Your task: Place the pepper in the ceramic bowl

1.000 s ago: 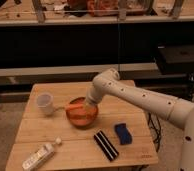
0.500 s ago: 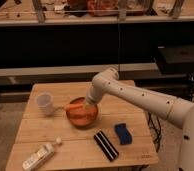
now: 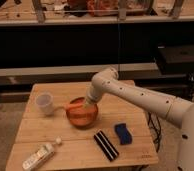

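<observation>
The orange-red ceramic bowl (image 3: 83, 116) sits on the wooden table (image 3: 65, 145), left of the middle. My gripper (image 3: 88, 104) is over the bowl's far right rim, at the end of the white arm that reaches in from the right. The orange pepper (image 3: 73, 106) sticks out to the left of the gripper, lying level over the bowl's far left rim. Whether the gripper holds it does not show.
A whitish plastic cup (image 3: 44, 103) stands left of the bowl. A white bottle (image 3: 38, 156) lies at the front left. A black striped block (image 3: 106, 145) and a blue sponge (image 3: 122, 133) lie at the front right. Dark shelving stands behind the table.
</observation>
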Motion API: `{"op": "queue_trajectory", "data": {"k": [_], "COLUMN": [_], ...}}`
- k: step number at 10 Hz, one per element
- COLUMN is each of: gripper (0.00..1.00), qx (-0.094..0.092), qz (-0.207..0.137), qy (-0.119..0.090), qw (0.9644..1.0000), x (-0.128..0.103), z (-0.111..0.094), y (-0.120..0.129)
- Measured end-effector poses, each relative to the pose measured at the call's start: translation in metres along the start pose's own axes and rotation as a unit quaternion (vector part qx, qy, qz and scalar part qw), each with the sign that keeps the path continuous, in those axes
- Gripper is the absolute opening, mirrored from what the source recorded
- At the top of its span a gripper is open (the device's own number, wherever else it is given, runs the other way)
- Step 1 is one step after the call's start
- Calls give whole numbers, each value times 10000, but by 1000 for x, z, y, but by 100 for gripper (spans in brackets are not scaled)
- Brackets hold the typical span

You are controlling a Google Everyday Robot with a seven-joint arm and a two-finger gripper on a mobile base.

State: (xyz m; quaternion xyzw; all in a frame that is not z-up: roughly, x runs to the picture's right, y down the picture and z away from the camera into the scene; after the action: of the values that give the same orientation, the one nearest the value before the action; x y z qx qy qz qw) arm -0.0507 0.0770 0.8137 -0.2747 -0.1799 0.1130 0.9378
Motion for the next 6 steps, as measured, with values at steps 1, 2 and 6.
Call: {"op": "queue_trajectory", "data": {"k": [1,2,6], "gripper": [33,43,49], "qx": [1,2,-1], "qz": [6,9,-1], "qy": [0,0,1], "qw": [10000,10000,10000], "x": [0,0,-1], "z": [0,0,0], "y": [-1,-1,-3]}}
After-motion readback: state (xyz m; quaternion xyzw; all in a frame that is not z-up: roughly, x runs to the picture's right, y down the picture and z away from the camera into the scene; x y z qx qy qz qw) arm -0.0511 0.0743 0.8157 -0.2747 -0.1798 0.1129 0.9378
